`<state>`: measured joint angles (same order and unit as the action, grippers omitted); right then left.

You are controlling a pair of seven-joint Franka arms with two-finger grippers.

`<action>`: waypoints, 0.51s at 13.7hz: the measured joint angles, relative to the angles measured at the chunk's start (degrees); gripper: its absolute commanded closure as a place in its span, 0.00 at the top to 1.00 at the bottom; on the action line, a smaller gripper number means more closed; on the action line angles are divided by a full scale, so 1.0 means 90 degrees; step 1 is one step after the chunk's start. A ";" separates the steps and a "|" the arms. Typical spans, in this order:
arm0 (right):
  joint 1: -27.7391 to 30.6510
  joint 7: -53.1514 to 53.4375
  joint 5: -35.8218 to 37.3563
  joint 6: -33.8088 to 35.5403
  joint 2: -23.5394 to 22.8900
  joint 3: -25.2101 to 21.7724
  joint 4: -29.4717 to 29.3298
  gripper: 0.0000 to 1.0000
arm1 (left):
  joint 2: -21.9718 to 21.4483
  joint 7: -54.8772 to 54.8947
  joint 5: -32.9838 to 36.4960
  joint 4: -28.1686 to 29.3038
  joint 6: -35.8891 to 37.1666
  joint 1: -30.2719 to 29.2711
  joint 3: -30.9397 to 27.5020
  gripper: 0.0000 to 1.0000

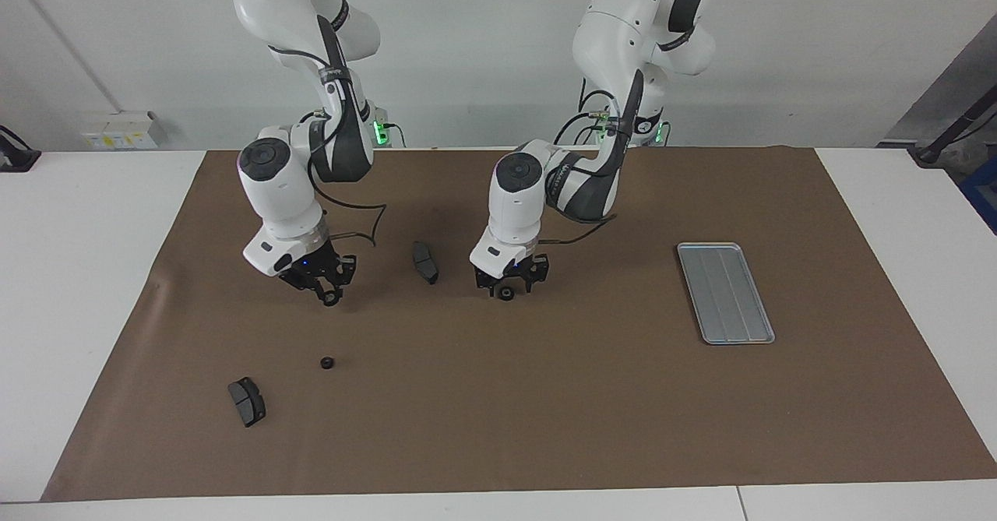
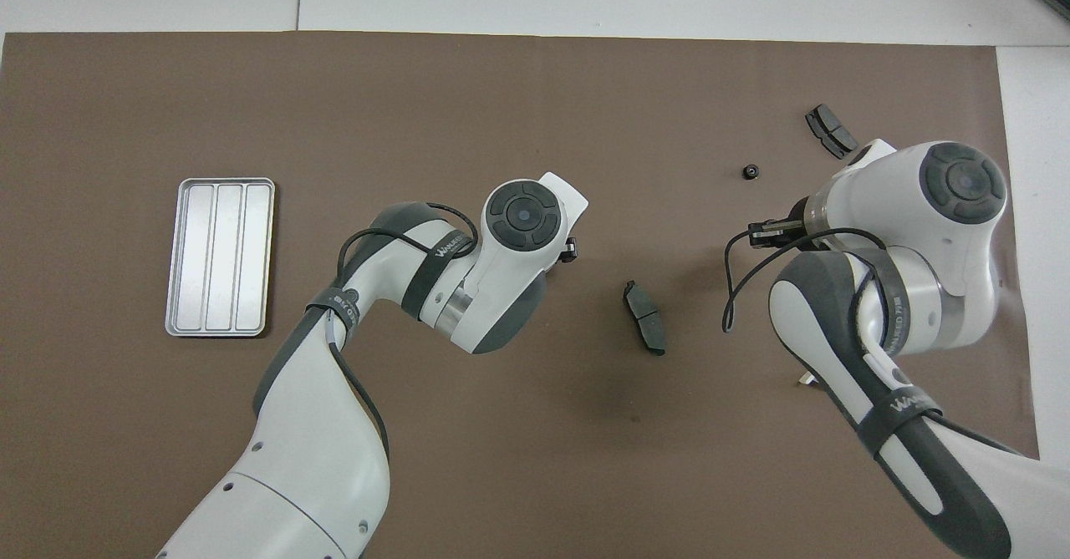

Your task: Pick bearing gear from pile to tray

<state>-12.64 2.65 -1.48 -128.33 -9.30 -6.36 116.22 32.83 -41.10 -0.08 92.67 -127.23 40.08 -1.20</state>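
My right gripper [image 1: 330, 293] is shut on a small black gear [image 1: 332, 298] and holds it above the mat, over the part of the mat with the pile. My left gripper [image 1: 508, 287] is closing around another black gear [image 1: 505, 293], low over the middle of the mat. In the overhead view only the edges of the right gripper [image 2: 762, 233] and left gripper [image 2: 570, 248] show. A third gear [image 1: 327, 363] lies loose on the mat, also in the overhead view [image 2: 751, 172]. The silver tray [image 1: 725, 293] lies empty toward the left arm's end. The white bracket is partly visible beside my right forearm.
One dark brake pad [image 1: 425, 262] lies between the two grippers. A second brake pad [image 1: 247, 401] lies beside the loose gear, farther from the robots. The brown mat [image 1: 545, 412] covers the table.
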 measured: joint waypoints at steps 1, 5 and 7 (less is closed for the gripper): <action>-0.0005 0.0063 0.0000 0.0124 0.0041 0.0011 -0.0046 0.00 | 0.0024 0.0000 0.0000 -0.0021 0.0000 0.0000 0.0000 0.72; -0.0005 0.0090 -0.0001 0.0221 0.0122 0.0013 -0.0087 0.00 | 0.0041 0.0000 0.0000 -0.0053 0.0000 0.0006 0.0002 0.69; -0.0005 0.0092 -0.0001 0.0221 0.0122 0.0013 -0.0087 0.00 | 0.0041 0.0000 0.0000 -0.0055 0.0001 0.0036 0.0018 0.68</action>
<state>-12.69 3.47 -1.48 -126.34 -8.21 -6.25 115.44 33.20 -41.10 -0.08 92.18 -127.22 40.40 -1.04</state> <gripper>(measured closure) 0.670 0.308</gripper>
